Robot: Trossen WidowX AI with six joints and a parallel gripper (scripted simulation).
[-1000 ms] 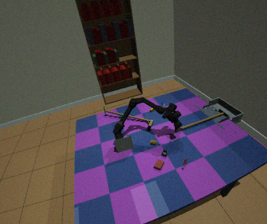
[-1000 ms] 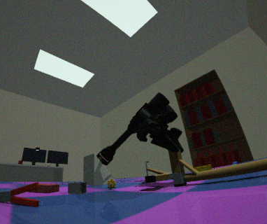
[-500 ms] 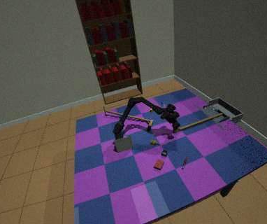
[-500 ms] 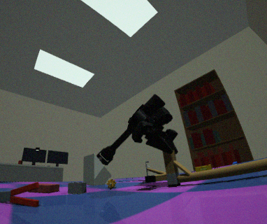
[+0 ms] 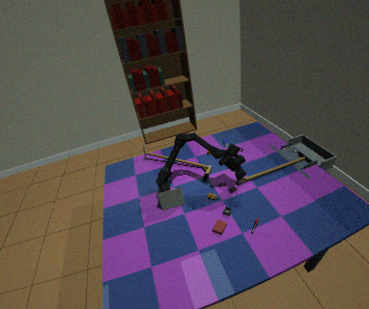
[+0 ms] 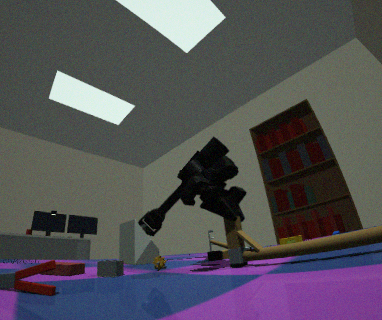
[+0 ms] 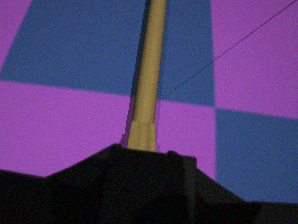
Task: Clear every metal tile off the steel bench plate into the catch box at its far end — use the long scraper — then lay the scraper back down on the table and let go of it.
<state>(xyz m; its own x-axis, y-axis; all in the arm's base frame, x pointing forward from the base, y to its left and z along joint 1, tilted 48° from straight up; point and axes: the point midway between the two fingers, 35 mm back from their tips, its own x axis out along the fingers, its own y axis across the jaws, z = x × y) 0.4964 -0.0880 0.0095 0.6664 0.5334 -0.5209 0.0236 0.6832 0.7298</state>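
Observation:
My gripper (image 5: 240,179) (image 7: 142,149) is shut on the long scraper's wooden grip. The long scraper (image 5: 273,170) (image 6: 328,243) (image 7: 149,75) runs from the fingers toward the far right, low over the table, with its head at the steel plate. In the exterior view its grip stands upright below the fingers. The steel bench plate (image 5: 292,154) lies in front of the grey catch box (image 5: 324,162). Dark shapes show near the scraper's head, too small to tell whether they are tiles. The box's inside is mostly dark.
A second wooden-handled tool (image 5: 177,160) lies behind the arm. A yellow piece (image 5: 212,196) (image 6: 159,262), a grey block (image 5: 227,210) (image 6: 110,268), a red block (image 5: 219,227) (image 6: 68,269) and a red slim object (image 5: 255,225) lie nearer the front. A pale panel (image 5: 171,198) stands by the arm's base.

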